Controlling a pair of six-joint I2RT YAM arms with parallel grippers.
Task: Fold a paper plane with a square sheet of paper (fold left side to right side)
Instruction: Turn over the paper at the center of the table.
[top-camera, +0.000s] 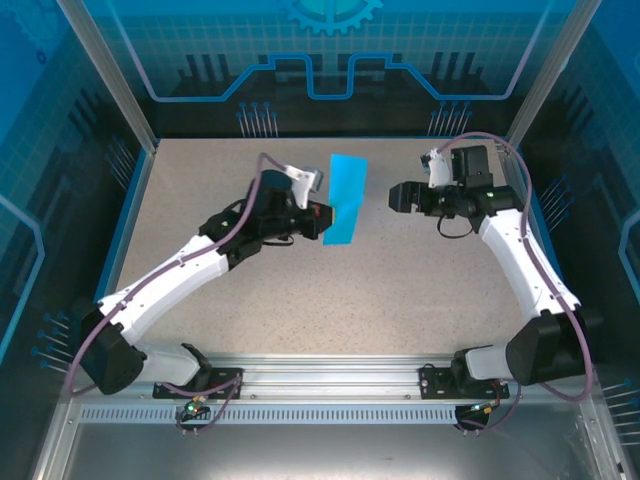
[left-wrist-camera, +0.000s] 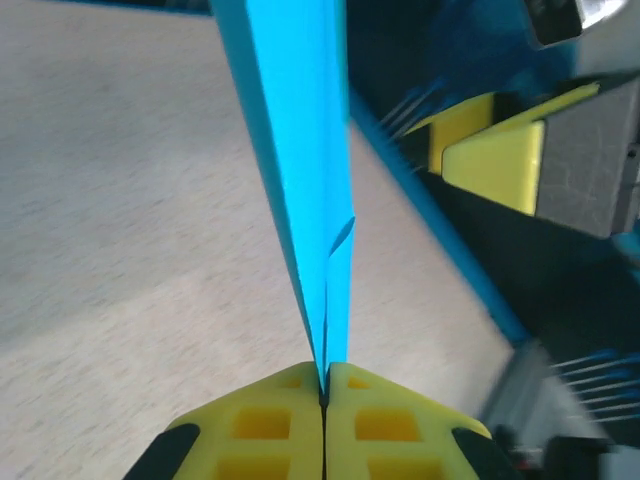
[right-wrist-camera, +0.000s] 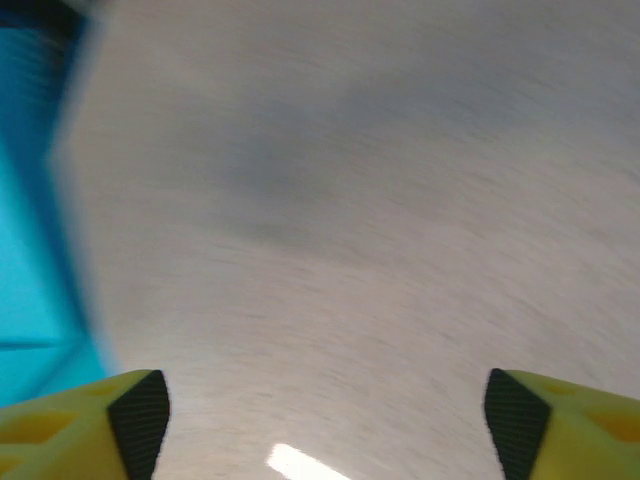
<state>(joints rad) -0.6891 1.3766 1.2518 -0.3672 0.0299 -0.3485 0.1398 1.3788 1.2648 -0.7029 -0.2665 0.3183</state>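
Left pincer (left-wrist-camera: 325, 385) clamping folded paper (top-camera: 346, 195) (cyan), long axis running near-to-far

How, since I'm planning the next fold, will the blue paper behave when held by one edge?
Probably floppy: the blue paper looks thin, seen edge-on where the left claw pinches it. Likely light, so quick moves could make it flutter. Being folded may stiffen it lengthwise.

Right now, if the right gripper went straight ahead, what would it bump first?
Probably the blue paper, which the left gripper pinches: from above, the open right gripper aims at it. Its own camera shows the paper off to one side, so it might reach the table instead.
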